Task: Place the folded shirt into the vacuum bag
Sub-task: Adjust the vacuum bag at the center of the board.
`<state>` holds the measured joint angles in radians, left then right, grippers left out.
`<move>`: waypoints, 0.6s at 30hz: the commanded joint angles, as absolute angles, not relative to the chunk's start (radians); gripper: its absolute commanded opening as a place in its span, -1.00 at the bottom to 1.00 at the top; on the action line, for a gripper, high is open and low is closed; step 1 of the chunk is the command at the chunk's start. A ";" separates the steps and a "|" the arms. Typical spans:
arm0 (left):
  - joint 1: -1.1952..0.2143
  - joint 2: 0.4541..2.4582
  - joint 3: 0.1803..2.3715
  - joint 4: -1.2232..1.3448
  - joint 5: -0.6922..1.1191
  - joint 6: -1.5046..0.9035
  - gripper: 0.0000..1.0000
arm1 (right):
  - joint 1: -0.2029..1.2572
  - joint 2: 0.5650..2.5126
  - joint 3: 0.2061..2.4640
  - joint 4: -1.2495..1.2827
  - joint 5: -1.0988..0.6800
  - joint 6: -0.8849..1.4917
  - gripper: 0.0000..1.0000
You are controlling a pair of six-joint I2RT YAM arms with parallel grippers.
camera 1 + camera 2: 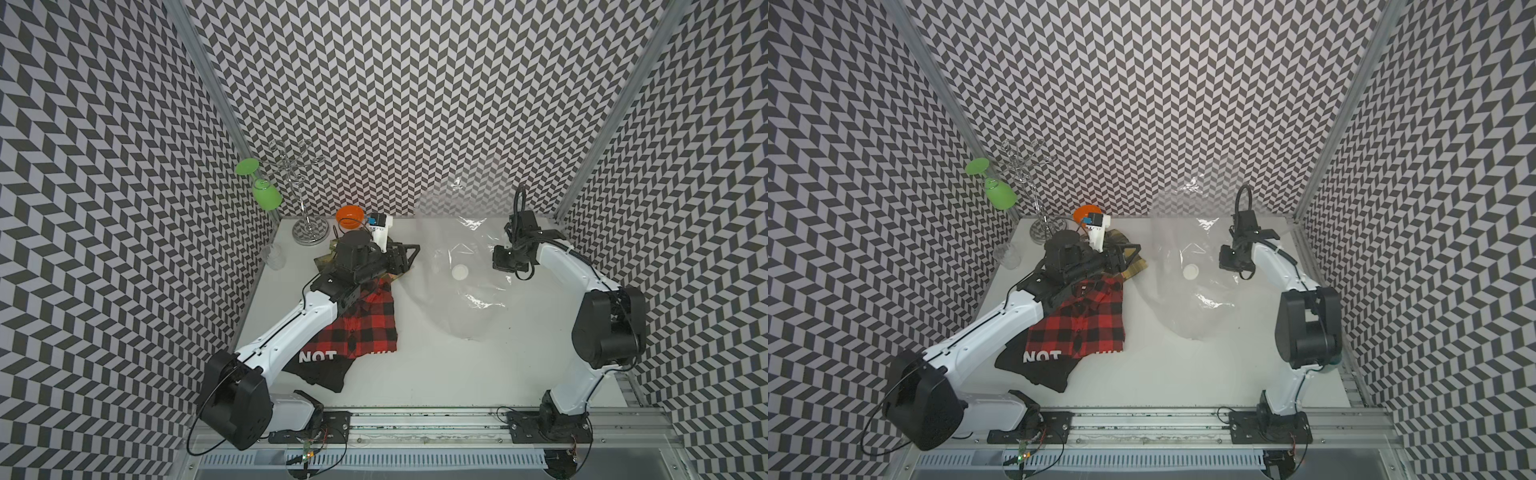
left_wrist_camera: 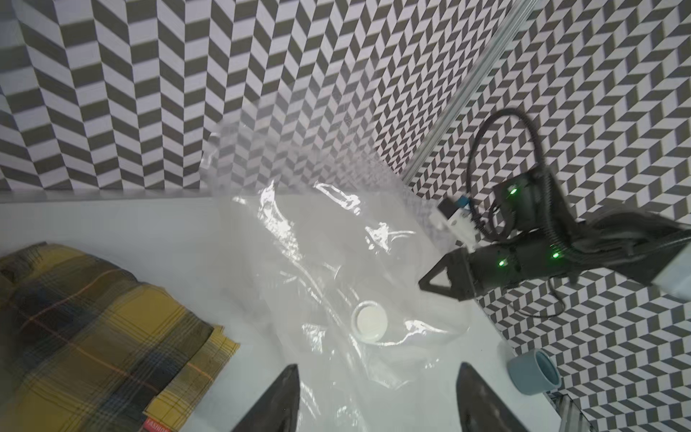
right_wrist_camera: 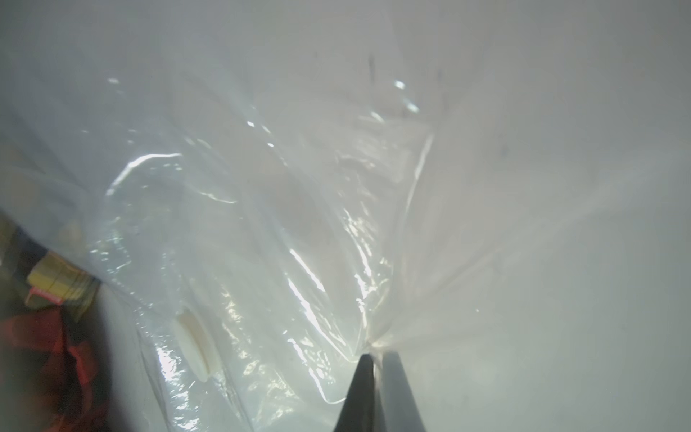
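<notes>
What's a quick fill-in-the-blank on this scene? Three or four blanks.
The right gripper pinches the vacuum bag, jaws ____.
The left gripper hangs at the bag's edge, jaws ____.
The red plaid shirt lies on a ____ shirt printed NOT.
The bag's round valve is ____.
Missing: shut; open; black; white.

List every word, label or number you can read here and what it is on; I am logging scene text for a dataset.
"NOT": white capitals on the black shirt, seen in both top views.
More white letters beside it: mostly hidden under the red plaid shirt, unreadable.
Red tag at the edge of the yellow plaid shirt: lettering too blurred to read.
Nothing else is legible.
</notes>
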<state>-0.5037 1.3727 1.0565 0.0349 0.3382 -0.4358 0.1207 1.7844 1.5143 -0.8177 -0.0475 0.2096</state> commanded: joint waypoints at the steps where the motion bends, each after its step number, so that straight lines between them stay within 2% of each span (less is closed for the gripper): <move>1: -0.509 1.403 1.114 0.036 0.382 -0.418 0.33 | 0.126 1.798 1.564 -0.817 0.231 0.207 -0.83; 4: -0.518 1.456 1.123 0.021 0.388 -0.411 0.33 | 0.114 1.873 1.622 -0.853 0.271 0.215 -0.67; 8: -0.531 1.530 1.160 -0.026 0.390 -0.405 0.32 | 0.116 1.902 1.639 -0.872 0.362 0.275 -0.14; 13: -0.527 1.522 1.189 -0.066 0.366 -0.355 0.32 | 0.117 1.779 1.593 -0.842 0.526 0.327 0.90; 18: -0.505 1.493 1.208 -0.126 0.321 -0.347 0.32 | 0.149 1.688 1.646 -0.890 0.579 0.310 0.98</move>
<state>-0.5186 1.5383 1.1728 -0.0795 0.3557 -0.3756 0.1204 1.7824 1.6024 -0.8841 0.4969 0.3000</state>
